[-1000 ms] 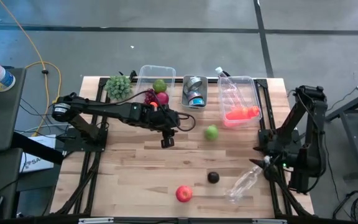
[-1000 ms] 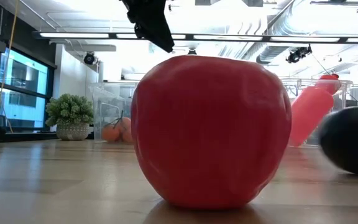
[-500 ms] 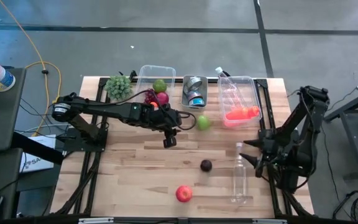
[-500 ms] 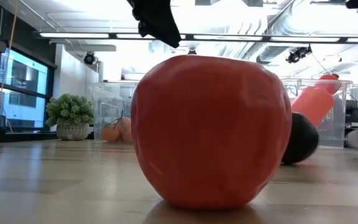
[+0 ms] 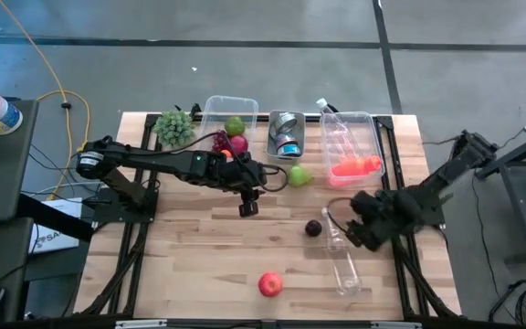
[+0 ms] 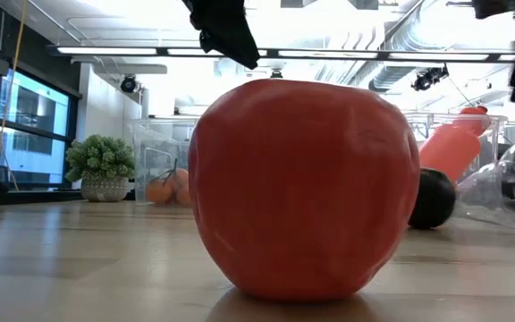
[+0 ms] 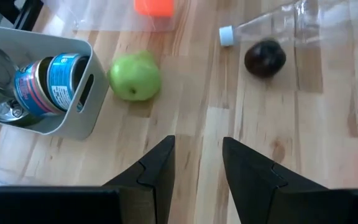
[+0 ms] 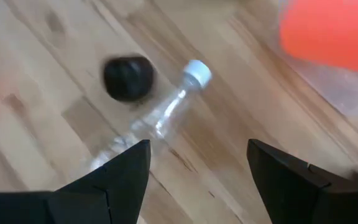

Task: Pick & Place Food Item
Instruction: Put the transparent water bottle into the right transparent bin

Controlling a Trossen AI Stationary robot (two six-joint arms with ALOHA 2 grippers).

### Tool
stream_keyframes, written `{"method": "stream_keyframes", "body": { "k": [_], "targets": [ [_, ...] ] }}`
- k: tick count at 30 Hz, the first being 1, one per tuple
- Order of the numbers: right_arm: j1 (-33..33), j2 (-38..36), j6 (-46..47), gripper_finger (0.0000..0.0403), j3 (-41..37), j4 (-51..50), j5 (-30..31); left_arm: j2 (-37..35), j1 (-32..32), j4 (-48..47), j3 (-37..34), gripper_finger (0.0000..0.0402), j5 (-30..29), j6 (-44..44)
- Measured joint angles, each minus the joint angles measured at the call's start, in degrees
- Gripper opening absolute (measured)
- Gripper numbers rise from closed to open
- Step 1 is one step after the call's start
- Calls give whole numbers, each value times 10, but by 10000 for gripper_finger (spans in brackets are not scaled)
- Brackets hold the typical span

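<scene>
Swung in from the table's right edge toward the middle: right arm, with right gripper [image 5: 365, 228] now well above the boards, fingers [image 8: 291, 180] spread wide and empty. Shifted with it: clear plastic bottle [image 5: 339, 258], turned from a slant near the right edge, through a stand parallel to that edge, to a lie with its white cap [image 5: 325, 212] beside the dark plum [image 5: 313, 228]. Rolled: plum, first away from the red apple, then back toward the bottle cap. Rolled too: green apple [image 5: 299, 175], now close to the white can tray [image 5: 286, 133]. Newly showing at right in the low view: bottle and gripper.
</scene>
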Motion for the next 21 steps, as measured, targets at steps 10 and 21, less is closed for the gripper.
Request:
{"method": "stream_keyframes", "body": {
  "k": [10,21],
  "targets": [
    [-213,30,-231,258,8,195,-183,0,0,-98,0,127,0,21],
    [-270,178,-233,229,8,187,-295,0,-5,-174,0,127,12,35]
  ]
}}
